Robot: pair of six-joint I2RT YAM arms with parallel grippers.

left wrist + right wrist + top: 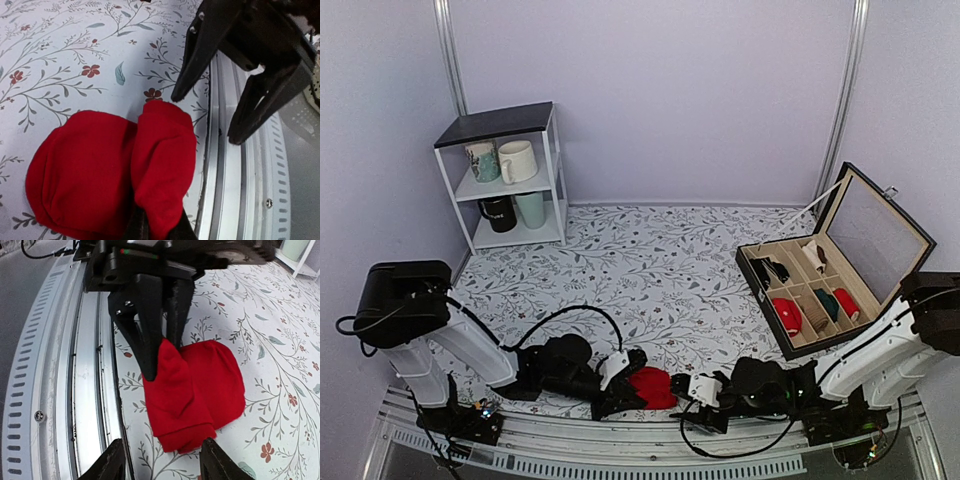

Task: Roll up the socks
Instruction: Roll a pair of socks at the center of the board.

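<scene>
L end effector (157, 227) pinches folded red socks (100, 170) at table (60, 60) edge; R end effector (162, 460) agape, empty, just beside.

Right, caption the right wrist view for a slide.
Red socks pinched by the left gripper beside the rail; right gripper open.

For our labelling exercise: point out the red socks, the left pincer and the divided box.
red socks (85, 170): left wrist view, flat rounded part.
left pincer (161, 360): right wrist view, between its fingertips.
divided box (880, 235): top external view, open lid.

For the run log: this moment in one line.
left fingers: pinching socks | right fingers: open, empty | socks: folded, on table
</scene>
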